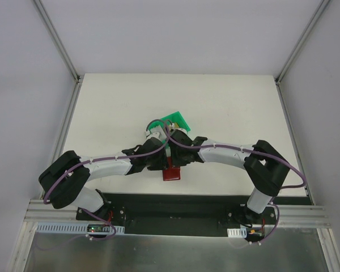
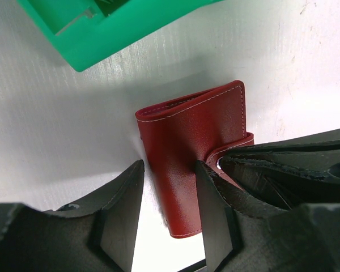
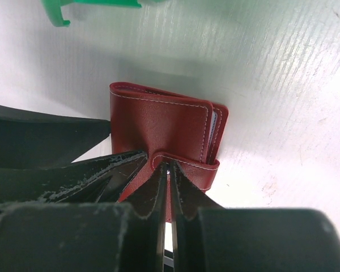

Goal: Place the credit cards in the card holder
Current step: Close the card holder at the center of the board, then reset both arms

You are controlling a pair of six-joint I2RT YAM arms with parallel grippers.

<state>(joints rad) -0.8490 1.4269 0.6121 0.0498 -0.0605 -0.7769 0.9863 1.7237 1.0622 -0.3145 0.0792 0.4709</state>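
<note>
Both arms meet at the middle of the table (image 1: 226,107), and there's the card holder (image 1: 171,173), folded shut and lying flat just below centre in the overhead view. The green bin (image 2: 102,34) sits near it, in the upper left of the left wrist view. The right hand (image 3: 168,165) is clenched tight, its tips pressed against the snap tab (image 3: 184,164). The left hand (image 2: 168,167) is at the holder, one finger at its left edge and the other over its face by the snap tab, and I can't tell whether it's actually squeezing.
</note>
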